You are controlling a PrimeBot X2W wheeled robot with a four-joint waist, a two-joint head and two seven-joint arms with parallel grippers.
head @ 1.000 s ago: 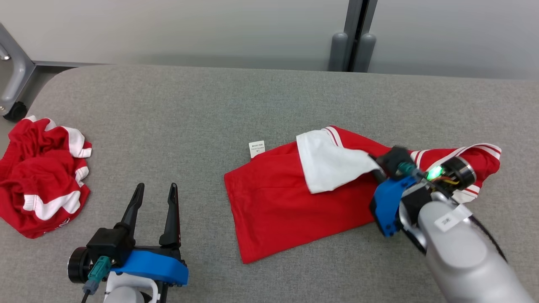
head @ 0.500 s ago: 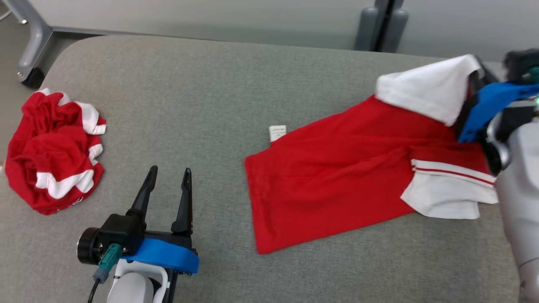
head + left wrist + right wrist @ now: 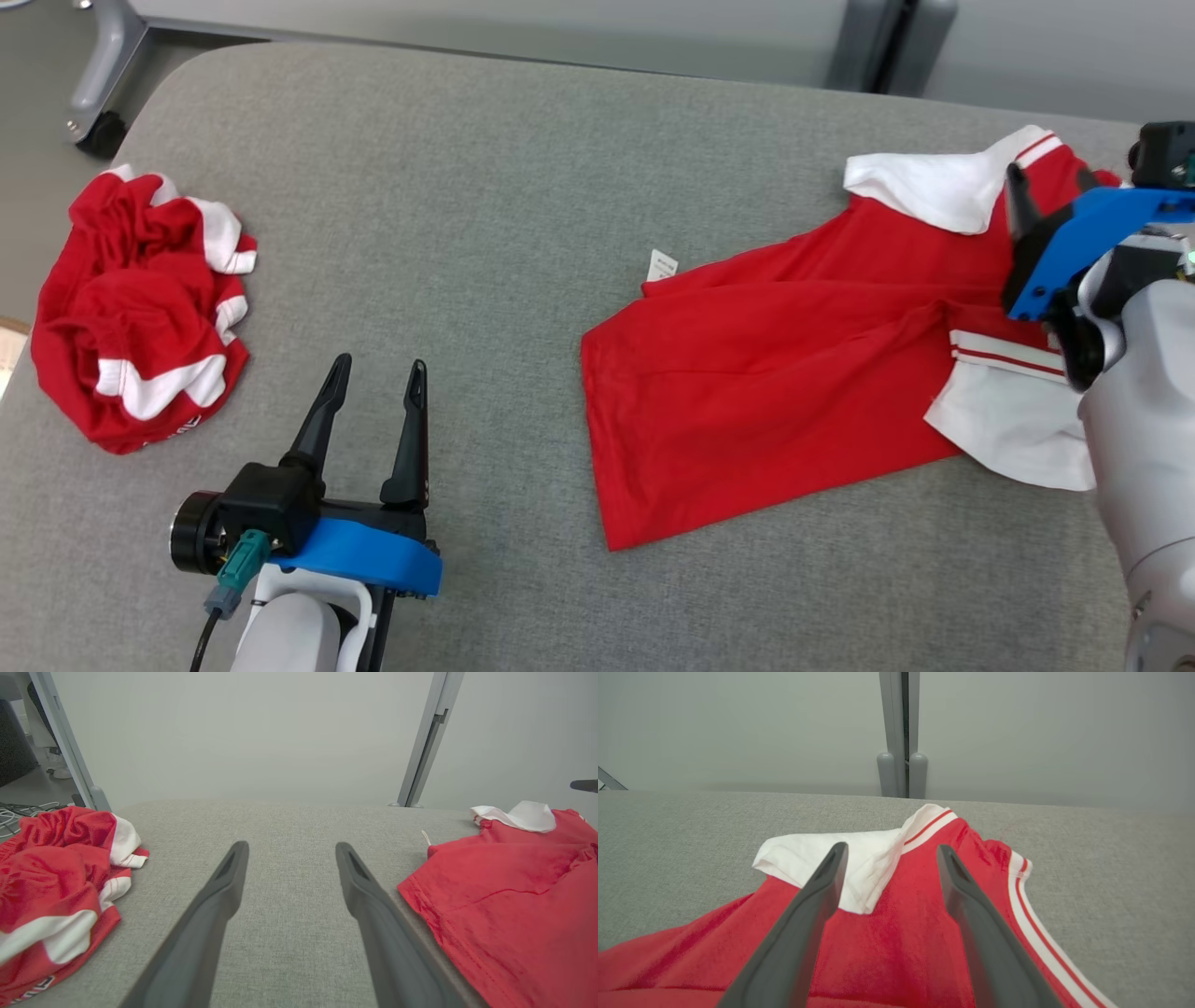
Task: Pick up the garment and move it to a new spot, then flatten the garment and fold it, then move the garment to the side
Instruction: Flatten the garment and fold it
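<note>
Garment (image 3: 775,392) lies spread beneath the parted right end effector (image 3: 891,848), seemingly untouched.

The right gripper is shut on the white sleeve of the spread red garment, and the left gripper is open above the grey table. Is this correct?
Not quite: the right gripper is open, its fingers apart over the white sleeve, gripping nothing; the right wrist view shows it. The left gripper is indeed open above the grey table.
</note>
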